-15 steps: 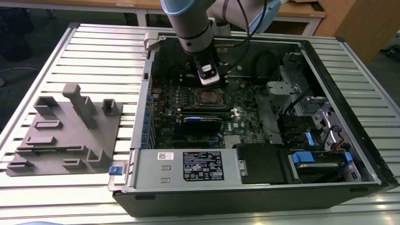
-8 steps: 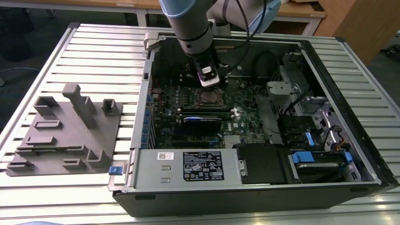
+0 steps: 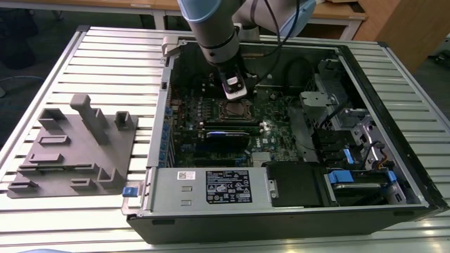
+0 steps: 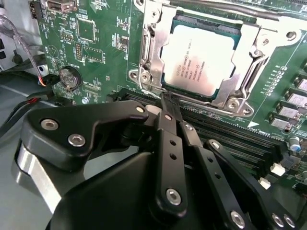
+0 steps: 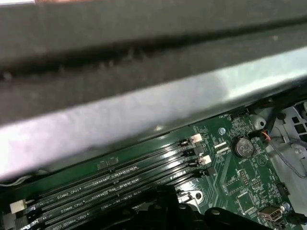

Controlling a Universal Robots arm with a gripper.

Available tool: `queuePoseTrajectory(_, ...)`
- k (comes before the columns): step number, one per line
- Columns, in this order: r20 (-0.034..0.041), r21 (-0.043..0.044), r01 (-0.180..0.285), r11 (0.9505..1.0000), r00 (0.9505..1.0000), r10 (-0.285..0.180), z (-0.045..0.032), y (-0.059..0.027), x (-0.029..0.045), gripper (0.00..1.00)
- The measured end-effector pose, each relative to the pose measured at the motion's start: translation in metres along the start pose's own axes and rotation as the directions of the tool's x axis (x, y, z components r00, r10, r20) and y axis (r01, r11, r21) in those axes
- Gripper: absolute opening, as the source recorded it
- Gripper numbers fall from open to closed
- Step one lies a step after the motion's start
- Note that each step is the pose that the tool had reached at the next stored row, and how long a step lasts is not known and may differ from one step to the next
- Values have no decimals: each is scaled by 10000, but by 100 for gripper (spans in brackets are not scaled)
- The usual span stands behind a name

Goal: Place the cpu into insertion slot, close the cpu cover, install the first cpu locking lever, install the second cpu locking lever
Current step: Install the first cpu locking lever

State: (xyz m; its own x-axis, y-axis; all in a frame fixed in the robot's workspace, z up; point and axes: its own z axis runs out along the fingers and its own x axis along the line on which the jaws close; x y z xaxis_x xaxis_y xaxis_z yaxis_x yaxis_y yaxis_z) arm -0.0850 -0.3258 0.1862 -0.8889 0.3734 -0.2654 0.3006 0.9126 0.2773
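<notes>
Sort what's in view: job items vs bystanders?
Job: cpu seated in its socket; cpu cover closed over it; end effector beside the socket.
Bystanders: memory slots, coin battery, grey fixture tray, labelled grey box.

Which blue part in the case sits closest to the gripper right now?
The long blue strip just below the CPU socket; the other blue tabs sit by the drive bays, farther from the gripper.

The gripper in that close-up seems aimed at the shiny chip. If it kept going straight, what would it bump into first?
Most likely the near edge of the cpu cover, the metal frame lying around the cpu. The gripper points at that edge, though how far off it sits is unclear.
</notes>
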Motion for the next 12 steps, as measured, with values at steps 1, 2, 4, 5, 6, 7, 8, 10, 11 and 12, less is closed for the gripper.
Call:
queuePoseTrajectory(1,15,-10,2,10000,10000,-2,12,-6,2,11)
queuePoseTrajectory(2,23,-12,3,10000,10000,-3,21,-11,3,11)
queuePoseTrajectory(4,26,-16,3,10000,10000,-3,25,-13,4,11)
queuePoseTrajectory(5,25,-22,2,10000,10000,-2,26,-13,5,11)
queuePoseTrajectory(6,24,-30,-1,10000,10000,2,26,-13,5,11)
queuePoseTrajectory(7,22,-36,-4,10000,10000,4,25,-13,4,11)
queuePoseTrajectory(8,20,-45,-7,10000,10000,7,21,-11,3,11)
queuePoseTrajectory(10,17,-70,-14,10000,10000,14,4,-4,-2,11)
queuePoseTrajectory(11,16,-73,-16,10000,10000,16,-14,1,-8,11)
queuePoseTrajectory(12,9,-76,-19,10000,10000,19,-40,7,-15,11)
